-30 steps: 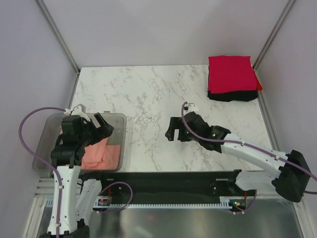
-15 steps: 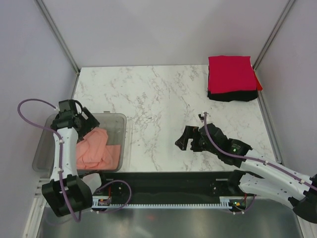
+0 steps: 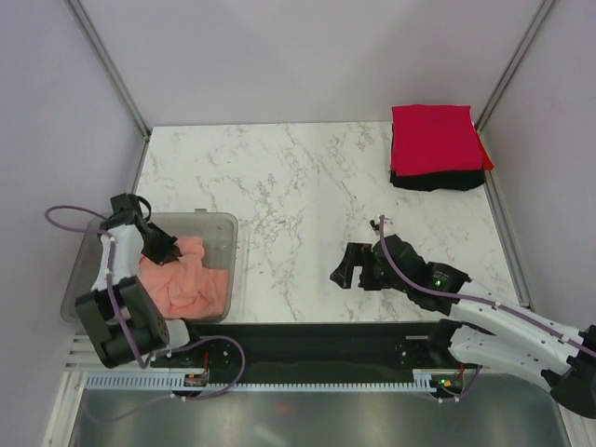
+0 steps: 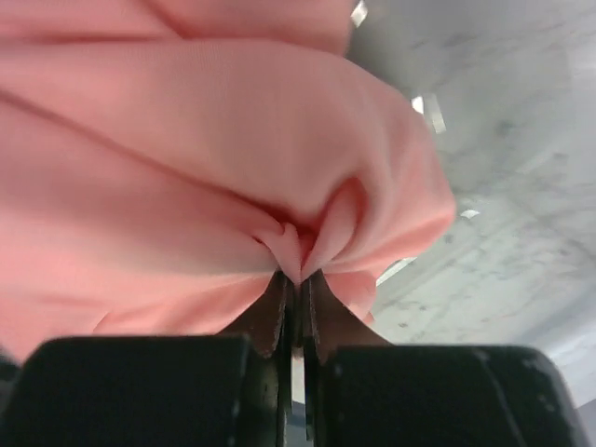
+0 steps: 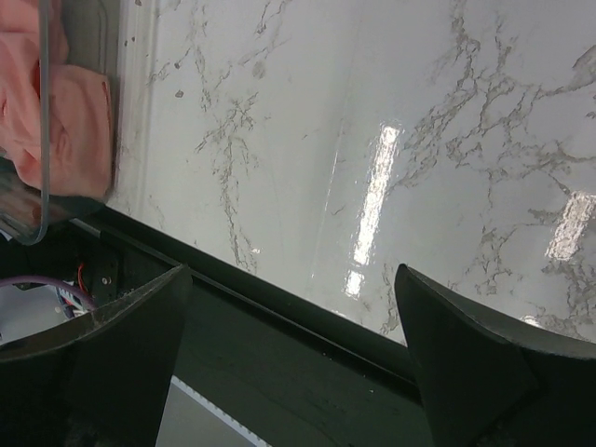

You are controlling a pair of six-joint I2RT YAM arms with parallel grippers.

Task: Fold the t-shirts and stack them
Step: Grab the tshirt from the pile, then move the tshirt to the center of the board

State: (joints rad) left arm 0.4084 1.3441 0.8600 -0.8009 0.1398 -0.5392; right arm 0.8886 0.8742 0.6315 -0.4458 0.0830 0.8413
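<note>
The left gripper [image 3: 158, 250] reaches down into the tub [image 3: 226, 222] at the near left corner of the table [image 3: 279, 186], and its jaws are pinched tight on a fold of the pink t-shirt [image 3: 191, 279]. In the left wrist view the gripper [image 4: 296, 279] has a small ridge of the cloth [image 4: 186, 168] squeezed between its two fingers, with the rest of the shirt bunched up above it. The shirt lies crumpled inside the tub, filling most of its floor. The right gripper [image 3: 358, 270] hangs over the bare marble near the front edge, right of the middle, holding nothing. Its jaws stand wide apart, and the right wrist view [image 5: 293, 275] shows only tabletop and the dark rail along its front edge between them, with a corner of the tub and the pink cloth at far left. At the far right corner sits a neat stack, well apart from both arms: a folded red t-shirt [image 3: 436, 138] lying on top of a folded black t-shirt [image 3: 438, 180].
</note>
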